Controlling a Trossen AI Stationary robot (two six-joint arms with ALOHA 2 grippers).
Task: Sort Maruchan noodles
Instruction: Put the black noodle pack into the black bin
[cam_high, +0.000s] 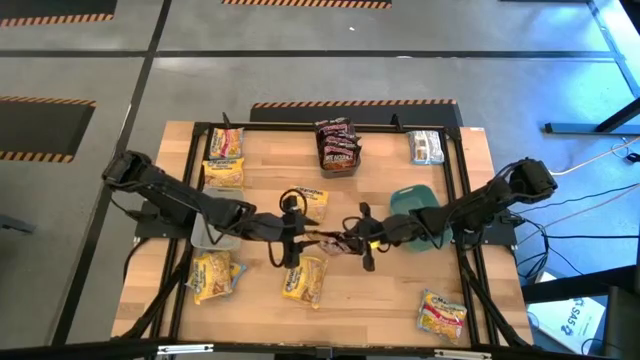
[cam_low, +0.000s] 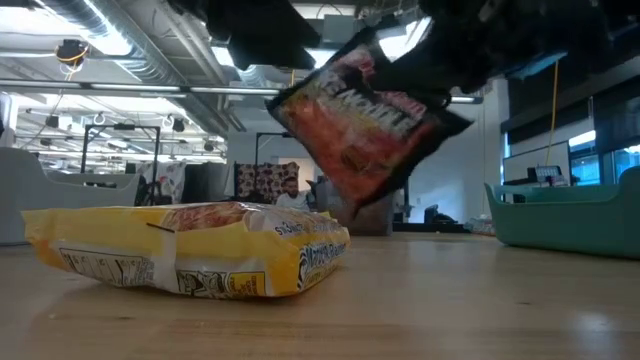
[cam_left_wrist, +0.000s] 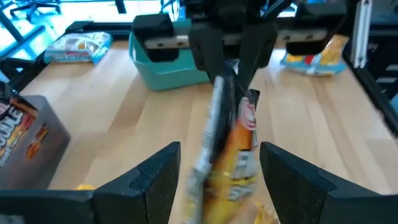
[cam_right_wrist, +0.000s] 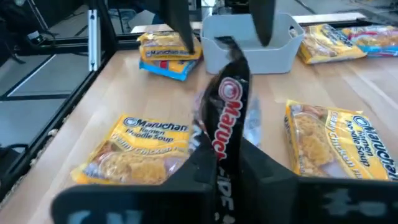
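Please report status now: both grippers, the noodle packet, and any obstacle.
Right gripper shut on dark red packet, held above the table. Left gripper open around the same packet. Yellow packets lie below; nothing blocks.

A grey floor (cam_high: 300, 70) with striped hazard tape (cam_high: 350, 103) surrounds the wooden worktop (cam_high: 370, 290). Behind the worktop, ceiling lights (cam_low: 110, 40) shine over desks.

Red-orange packet (cam_low: 365, 125) midair; yellow pkts (cam_low: 190, 262) flat.

Six yellow packets (cam_high: 225, 172) lie on the surface (cam_high: 380, 290) around the green dish (cam_high: 412, 203). One silver-white packet lies there too. Dark red-orange packets (cam_high: 338, 146) fill one grey bin (count unclear); another (cam_high: 330, 240) hangs mid-air.
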